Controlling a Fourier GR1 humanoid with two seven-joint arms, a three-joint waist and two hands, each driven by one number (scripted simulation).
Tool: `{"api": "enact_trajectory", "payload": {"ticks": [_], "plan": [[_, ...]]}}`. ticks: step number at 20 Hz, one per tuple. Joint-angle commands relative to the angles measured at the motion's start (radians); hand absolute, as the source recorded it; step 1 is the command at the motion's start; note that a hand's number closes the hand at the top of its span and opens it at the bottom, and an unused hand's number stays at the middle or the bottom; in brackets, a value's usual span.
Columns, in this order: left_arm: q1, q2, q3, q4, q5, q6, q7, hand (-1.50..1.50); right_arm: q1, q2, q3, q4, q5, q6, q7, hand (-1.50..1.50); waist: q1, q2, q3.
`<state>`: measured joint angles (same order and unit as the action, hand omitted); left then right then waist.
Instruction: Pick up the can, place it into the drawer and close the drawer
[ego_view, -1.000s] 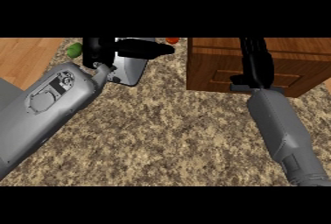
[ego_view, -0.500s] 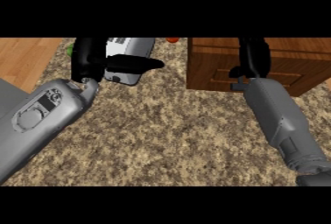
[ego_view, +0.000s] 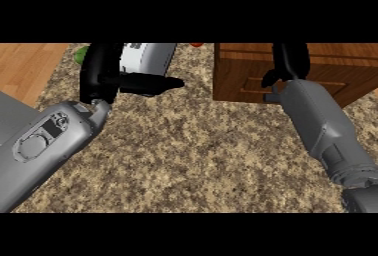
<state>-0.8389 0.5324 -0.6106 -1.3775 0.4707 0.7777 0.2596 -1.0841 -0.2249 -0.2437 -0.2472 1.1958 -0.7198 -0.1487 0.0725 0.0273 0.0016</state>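
A white-grey can (ego_view: 148, 59) sits at the view's top left, with my left hand (ego_view: 103, 70) in front of it; the thumb (ego_view: 151, 83) crosses below the can, and the can's top is cut off by the view's edge. The wooden drawer unit (ego_view: 244, 75) stands at the top right on the speckled counter (ego_view: 199, 150). My right hand (ego_view: 289, 60) rests against the drawer unit's front, fingers pointing up past the view's top, so their state does not show. Whether the drawer is open cannot be told.
A green object (ego_view: 80, 54) peeks out left of the can. A small red-orange thing (ego_view: 196, 44) lies at the top edge between can and drawer unit. Wooden floor (ego_view: 26, 65) shows beyond the counter's left edge.
My left hand has moved downward and slightly left, away from the view's top edge. The left forearm moved down with it. The right hand stayed at the drawer unit.
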Motion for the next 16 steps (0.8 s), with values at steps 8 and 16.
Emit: {"api": "enact_trajectory", "payload": {"ticks": [8,16], "plan": [[0.098,0.013,0.011,-0.042,-0.011,-0.022,-0.048,-1.5,-0.104,0.078,-0.234,-0.058,-0.291,0.094,-0.205,-1.5,0.019,-0.002,0.002],[0.13,0.035,0.041,-0.075,-0.018,-0.019,-0.042,-1.5,-0.123,0.148,-0.395,-0.074,-0.496,0.213,-0.299,-1.5,-0.009,-0.017,0.001]]}}
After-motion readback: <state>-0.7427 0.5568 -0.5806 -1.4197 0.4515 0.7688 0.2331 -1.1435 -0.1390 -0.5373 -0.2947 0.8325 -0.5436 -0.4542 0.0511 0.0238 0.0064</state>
